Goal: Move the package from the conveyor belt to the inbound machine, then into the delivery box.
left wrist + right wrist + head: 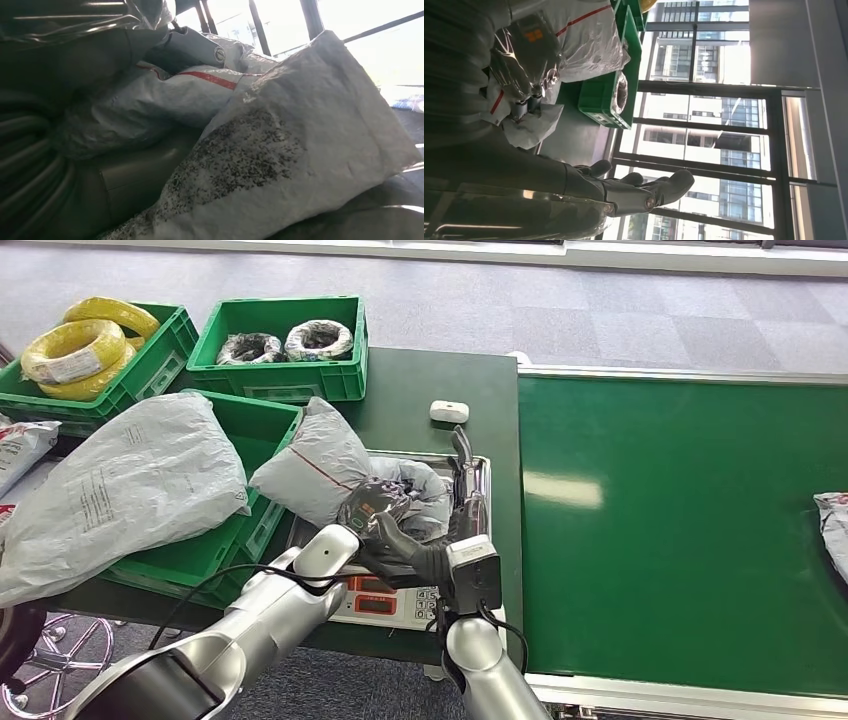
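Head view: a grey package [415, 495] lay on the steel tray of the inbound machine [480, 472], a weighing scale with a keypad at its front, set on the dark green tabletop [425, 380] just beside the conveyor belt [680, 530]. The left hand [372, 508] rested on the package, its dark fingers wrapped in glossy film; whether it actually gripped the package could not be told. The right hand [405, 545] — fingers spread, holding nothing — lay at the tray's near edge, next to the left hand; the right wrist view showed its fingers [659, 187] extended and apart. The same grey package, with a red stripe [315, 465], leaned from the tray against the delivery box [262, 425], a green crate carrying a large grey bag [130, 485]. Two further green crates stood behind — one with yellow cable coils [80, 350], one with dark wrapped coils [285, 342]. A small white device [449, 411] sat on the tabletop. Another package [833, 530] lay at the belt's far right edge.
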Motion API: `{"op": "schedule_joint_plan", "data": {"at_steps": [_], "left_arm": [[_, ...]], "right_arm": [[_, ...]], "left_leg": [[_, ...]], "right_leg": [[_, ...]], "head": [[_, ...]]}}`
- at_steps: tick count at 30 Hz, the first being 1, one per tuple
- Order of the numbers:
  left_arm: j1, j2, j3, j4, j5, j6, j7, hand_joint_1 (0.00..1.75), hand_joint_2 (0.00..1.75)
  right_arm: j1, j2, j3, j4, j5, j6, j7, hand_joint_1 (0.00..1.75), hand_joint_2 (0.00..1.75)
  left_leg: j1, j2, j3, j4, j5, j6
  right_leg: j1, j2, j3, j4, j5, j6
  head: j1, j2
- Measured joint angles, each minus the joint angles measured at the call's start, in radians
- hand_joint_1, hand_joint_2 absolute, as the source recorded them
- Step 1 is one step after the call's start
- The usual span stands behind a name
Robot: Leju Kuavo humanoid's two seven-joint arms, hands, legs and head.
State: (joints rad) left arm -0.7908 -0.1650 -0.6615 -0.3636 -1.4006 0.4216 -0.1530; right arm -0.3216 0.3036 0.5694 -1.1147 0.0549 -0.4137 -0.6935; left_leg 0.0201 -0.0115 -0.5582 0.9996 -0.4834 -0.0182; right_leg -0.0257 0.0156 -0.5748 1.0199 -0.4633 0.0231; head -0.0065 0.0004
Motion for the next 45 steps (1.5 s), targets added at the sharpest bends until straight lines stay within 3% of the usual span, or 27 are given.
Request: {"op": "schedule_joint_plan", "data": {"at_steps": [5, 12, 17, 22, 28, 36, 41, 45], "left_arm": [[0.005, 0.004, 0.029, -0.005, 0.086, 0.066, -0.055, 1.68, 1.75], [0.017, 0.010, 0.157, -0.099, 0.330, 0.147, -0.194, 1.58, 1.75], [0.032, 0.035, 0.291, -0.303, 0.609, 0.236, -0.279, 1.55, 1.75], [0.038, 0.063, 0.411, -0.479, 0.672, 0.266, -0.284, 1.50, 1.75], [0.037, 0.072, 0.552, -0.561, 0.618, 0.270, -0.286, 1.41, 1.75], [0.014, 0.067, 0.779, -0.574, 0.397, 0.270, -0.292, 1.19, 1.75], [-0.017, 0.075, 0.949, -0.588, 0.027, 0.270, -0.146, 1.30, 1.75], [-0.048, 0.144, 1.016, -0.561, -0.137, 0.270, 0.069, 1.39, 1.75]], "right_arm": [[0.007, -0.002, 0.004, 0.000, 0.001, -0.003, 0.001, 0.00, 1.75], [0.018, -0.006, 0.009, 0.000, -0.001, -0.030, 0.007, 0.00, 1.75], [0.026, -0.011, 0.021, 0.000, -0.032, -0.080, 0.004, 0.00, 1.75], [0.032, -0.015, 0.031, 0.001, -0.048, -0.109, 0.001, 0.00, 1.75], [0.036, -0.015, 0.031, 0.000, -0.047, -0.115, 0.002, 0.00, 1.75], [0.044, -0.017, 0.027, 0.001, -0.034, -0.120, 0.004, 0.00, 1.75], [0.050, -0.017, 0.020, 0.001, -0.030, -0.128, 0.006, 0.00, 1.75], [0.057, -0.017, 0.014, 0.001, -0.026, -0.123, 0.010, 0.00, 1.75]], "left_leg": [[0.000, 0.000, -0.001, 0.000, 0.000, 0.000], [0.000, 0.000, -0.007, 0.001, 0.001, 0.000], [0.000, 0.001, -0.014, 0.001, 0.002, 0.000], [0.000, 0.000, -0.018, 0.001, 0.002, 0.000], [0.000, 0.000, -0.019, 0.001, 0.002, 0.000], [0.000, 0.001, -0.019, 0.001, 0.002, -0.001], [0.000, 0.003, -0.019, 0.001, 0.002, -0.001], [0.001, 0.004, -0.019, 0.001, 0.002, -0.001]], "right_leg": [[0.000, 0.000, -0.002, 0.000, 0.000, 0.000], [0.000, 0.000, -0.008, 0.000, 0.001, 0.000], [0.000, 0.001, -0.016, 0.001, 0.001, 0.000], [0.000, 0.000, -0.019, 0.001, 0.001, 0.000], [0.000, 0.000, -0.020, 0.001, 0.001, 0.000], [0.000, 0.001, -0.021, 0.001, 0.001, 0.000], [0.000, 0.002, -0.021, 0.001, 0.001, 0.000], [0.001, 0.004, -0.022, 0.002, 0.001, 0.000]], "head": [[0.000, 0.000], [0.000, 0.000], [0.000, 0.000], [0.000, 0.000], [0.000, 0.000], [0.000, 0.000], [0.000, 0.000], [0.000, 0.000]]}}
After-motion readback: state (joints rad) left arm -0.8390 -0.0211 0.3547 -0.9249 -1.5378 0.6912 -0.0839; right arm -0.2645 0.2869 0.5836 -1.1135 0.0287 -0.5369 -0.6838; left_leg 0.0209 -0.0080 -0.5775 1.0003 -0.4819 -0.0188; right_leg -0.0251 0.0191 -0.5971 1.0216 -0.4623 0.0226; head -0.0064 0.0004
